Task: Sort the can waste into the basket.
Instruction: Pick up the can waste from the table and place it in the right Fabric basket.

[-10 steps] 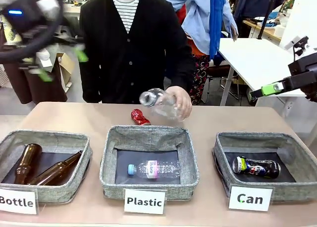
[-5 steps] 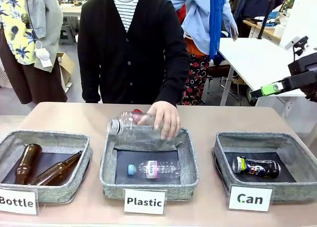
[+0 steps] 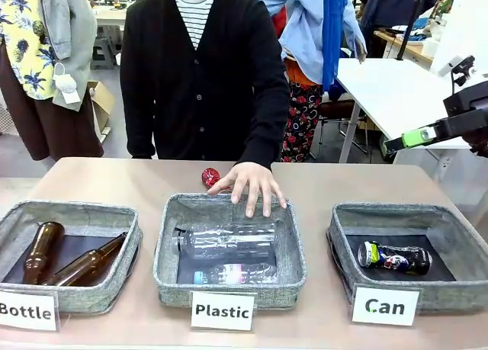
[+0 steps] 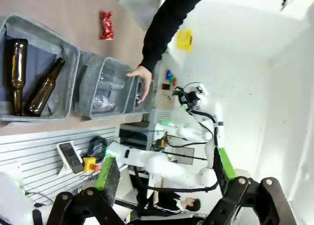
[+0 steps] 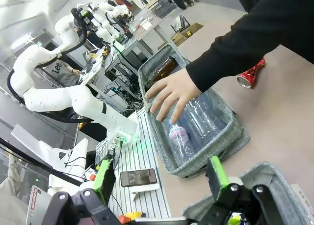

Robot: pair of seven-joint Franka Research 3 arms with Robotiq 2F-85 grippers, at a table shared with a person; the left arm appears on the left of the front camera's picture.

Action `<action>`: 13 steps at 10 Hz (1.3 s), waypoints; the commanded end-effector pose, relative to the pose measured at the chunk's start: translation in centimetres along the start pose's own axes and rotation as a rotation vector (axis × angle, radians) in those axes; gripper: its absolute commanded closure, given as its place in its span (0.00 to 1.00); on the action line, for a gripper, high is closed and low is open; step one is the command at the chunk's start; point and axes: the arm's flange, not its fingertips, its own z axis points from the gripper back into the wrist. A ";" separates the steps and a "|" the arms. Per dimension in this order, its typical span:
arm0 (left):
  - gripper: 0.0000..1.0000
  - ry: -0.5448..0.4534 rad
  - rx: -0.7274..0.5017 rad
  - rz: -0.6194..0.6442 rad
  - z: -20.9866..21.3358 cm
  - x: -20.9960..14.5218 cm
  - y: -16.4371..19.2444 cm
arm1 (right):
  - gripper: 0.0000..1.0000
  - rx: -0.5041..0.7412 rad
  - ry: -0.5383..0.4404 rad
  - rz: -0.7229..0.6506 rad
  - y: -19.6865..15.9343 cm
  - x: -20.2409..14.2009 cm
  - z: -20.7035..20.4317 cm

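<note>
The basket labelled "Can" (image 3: 450,220) is set at the near right of the worktop (image 3: 328,184), and one crushed dark can (image 3: 393,257) is already held on its dark bottom. A crushed red can (image 3: 210,177) is left lying on the worktop just beyond the far rim of the "Plastic" basket (image 3: 164,243), well apart from the "Can" basket. It lies right beside the person's hand (image 3: 252,186), which is spread over that far rim. The right gripper (image 5: 161,186) is held high off the right side with its jaws spread and nothing between them; the left gripper (image 4: 164,188) is raised too, its jaws likewise spread and empty. The greatest hazard is judged to be the hand: if the red can were reached for now, the person's fingers could be struck or pinched. A dented, rounded can could also be squeezed out of the pads. If carried low, it could be caught on a fabric rim or dropped among the clear plastic bottles (image 3: 229,241).
</note>
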 end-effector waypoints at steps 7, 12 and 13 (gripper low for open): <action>0.00 0.202 0.323 -0.050 -16.1 4.5 -5.5 | 0.00 -0.009 -0.004 0.021 0.1 -0.2 -0.1; 0.00 0.402 0.752 -0.109 -37.5 7.1 -8.2 | 0.00 -0.009 -0.004 0.021 0.1 -0.2 -0.1; 0.00 0.401 0.819 -0.096 -41.7 6.9 -7.8 | 0.00 -0.009 -0.004 0.021 0.1 -0.2 -0.1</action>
